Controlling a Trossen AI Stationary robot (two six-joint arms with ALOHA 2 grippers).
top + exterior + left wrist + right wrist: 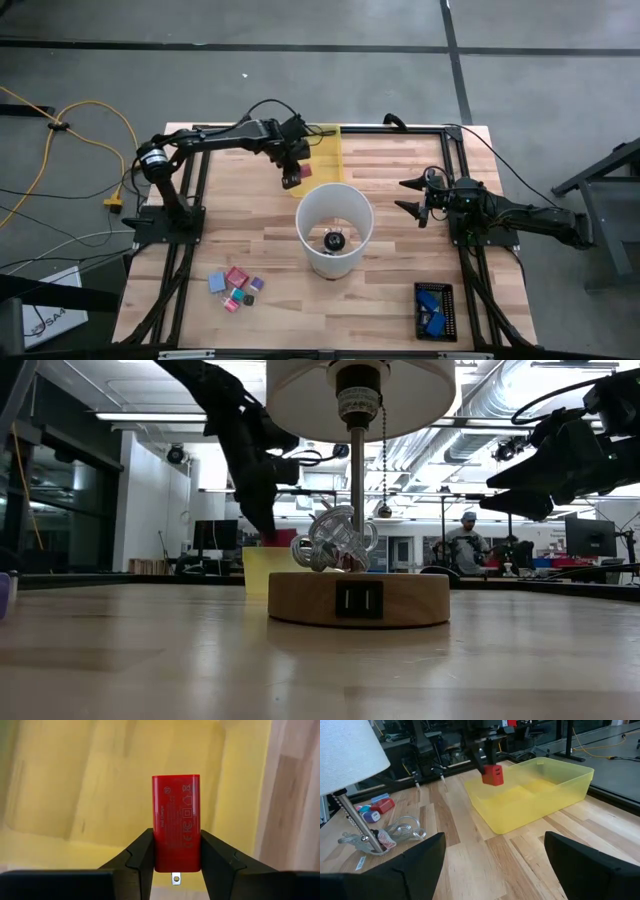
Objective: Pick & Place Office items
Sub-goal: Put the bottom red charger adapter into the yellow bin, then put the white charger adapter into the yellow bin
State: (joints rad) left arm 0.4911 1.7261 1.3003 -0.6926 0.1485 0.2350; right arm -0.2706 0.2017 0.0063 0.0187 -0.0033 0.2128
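My left gripper [293, 179] is shut on a red plug-in charger block [176, 820], over the near left part of the yellow translucent tray [326, 150]. The block also shows in the right wrist view [493, 775], clear above the tray [535, 795]. Several small pink, purple, red and blue pieces [235, 288] lie on the table near its near left corner. My right gripper [415, 196] hangs open and empty in the air to the right of a lamp with a white shade [334, 228]. My left gripper pinches the red block by its two opposite long sides [156, 851] between its two fingers, at the end that bears the metal prong [175, 879]. The fingers come from above, pointing down. The block hangs below them, lifted clear above the tray's floor.
The lamp stands mid-table on a round wooden base [358, 598], with a pull chain and a coiled cable [395, 832] at its foot. A black tray with bright-blue items [434, 310] sits at the near right. Bare wood lies between lamp and tray [470, 845].
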